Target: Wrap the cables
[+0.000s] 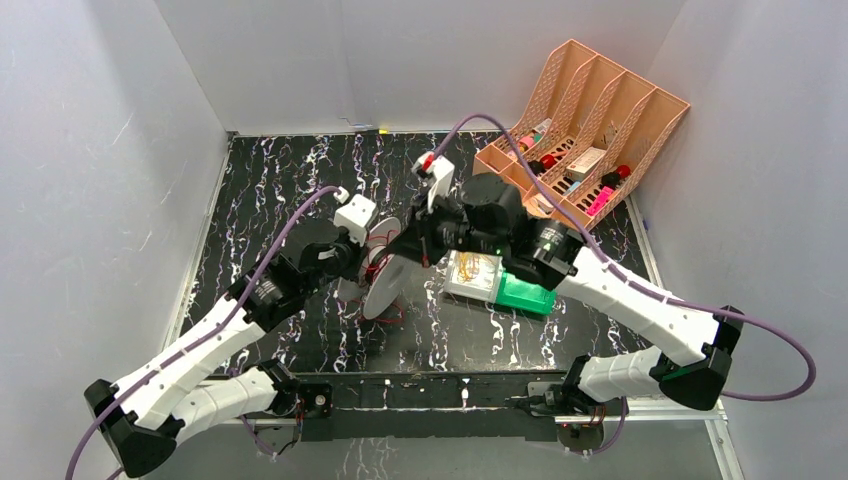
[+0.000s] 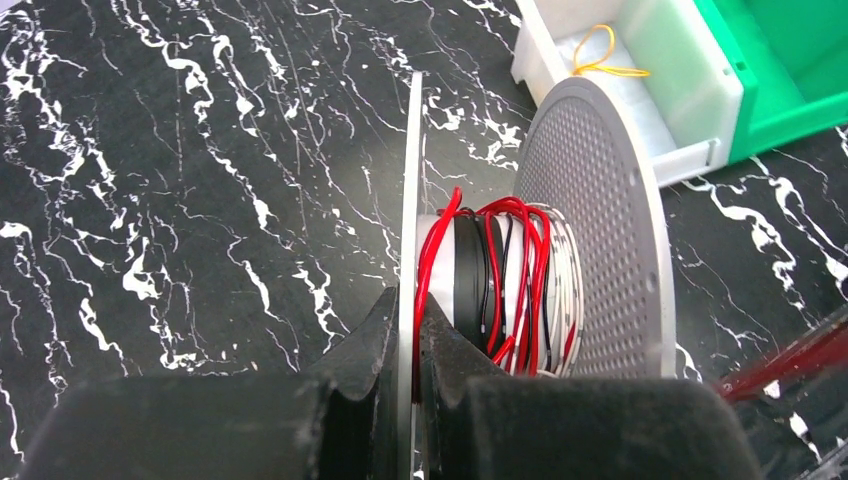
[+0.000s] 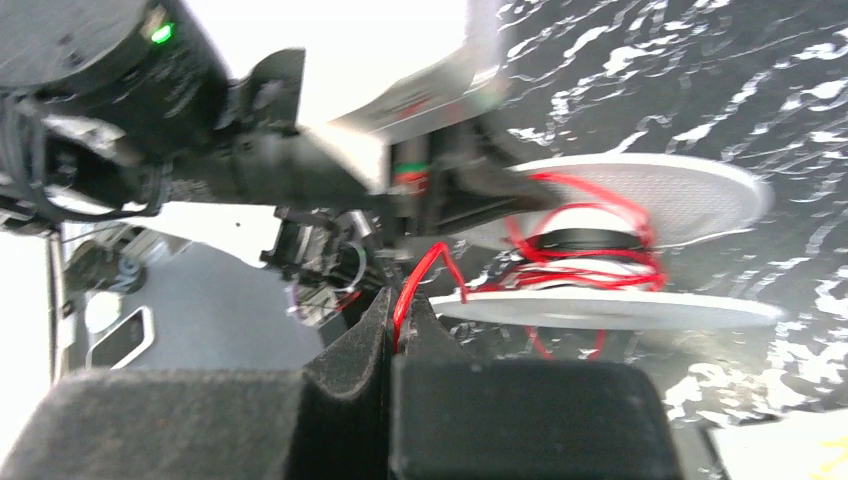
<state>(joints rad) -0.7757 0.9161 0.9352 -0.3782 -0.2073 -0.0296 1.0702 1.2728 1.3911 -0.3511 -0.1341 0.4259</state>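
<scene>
A grey spool (image 1: 385, 280) with two round perforated flanges is held on edge above the table, wound with red, white and black cable (image 2: 515, 285). My left gripper (image 2: 408, 305) is shut on the spool's left flange (image 2: 410, 200), with a red strand caught beside it. My right gripper (image 3: 402, 305) is shut on a loop of red cable (image 3: 420, 270) that runs to the spool (image 3: 600, 250). In the top view my right gripper (image 1: 412, 243) sits just right of the spool, and my left gripper (image 1: 350, 255) just left of it. Loose red cable (image 1: 385, 315) trails on the table below.
A white box (image 1: 475, 275) with a yellow band and a green bin (image 1: 527, 296) lie right of the spool. A peach file rack (image 1: 590, 120) with small items stands at the back right. Grey walls close in the black marbled table (image 1: 260, 200).
</scene>
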